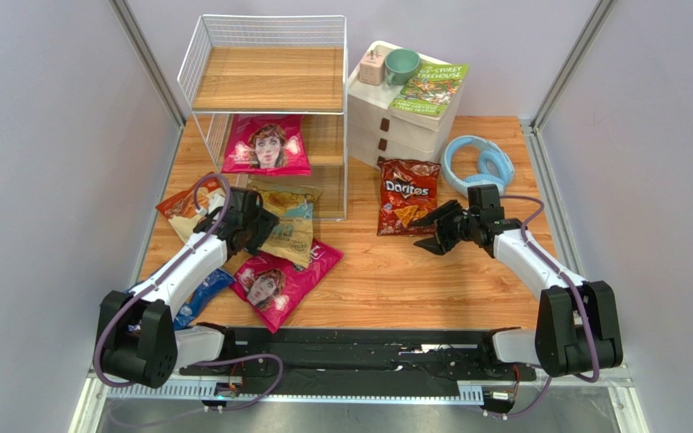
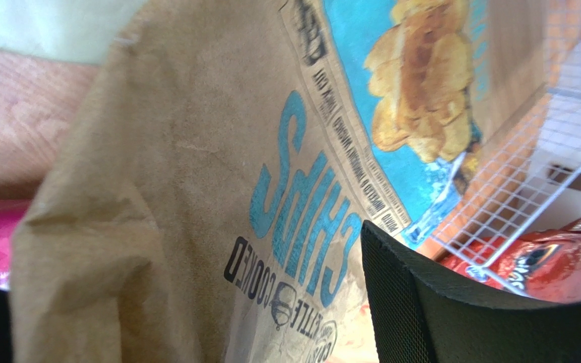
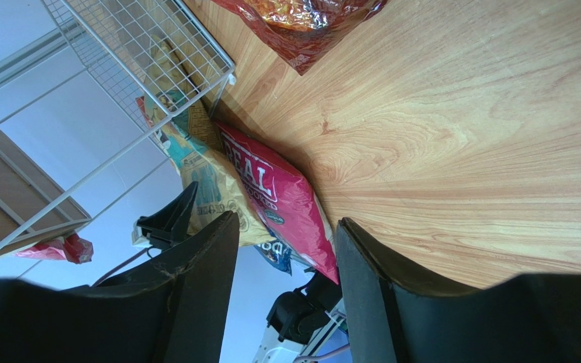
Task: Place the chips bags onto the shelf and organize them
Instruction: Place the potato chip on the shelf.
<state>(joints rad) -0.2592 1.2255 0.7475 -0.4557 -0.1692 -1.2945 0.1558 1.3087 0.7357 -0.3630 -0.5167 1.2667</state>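
Tan bag (image 1: 289,236) looks clenched in your left tool (image 1: 258,224) before the shelf (image 1: 269,79); next, slide it onto a tier. Right tool (image 1: 430,233) hangs released.

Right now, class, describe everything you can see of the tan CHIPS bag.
The tan bag looks matte, paper-like and creased. It carries teal "CHIPS" lettering, black "KETTLE COOKED" print and a blue panel picturing golden chips. It lies tilted at the open front of the shelf, with its far end at the bottom tier and its near end overlapping a magenta bag. The left hand seems shut on its edge, on the left in the top view.
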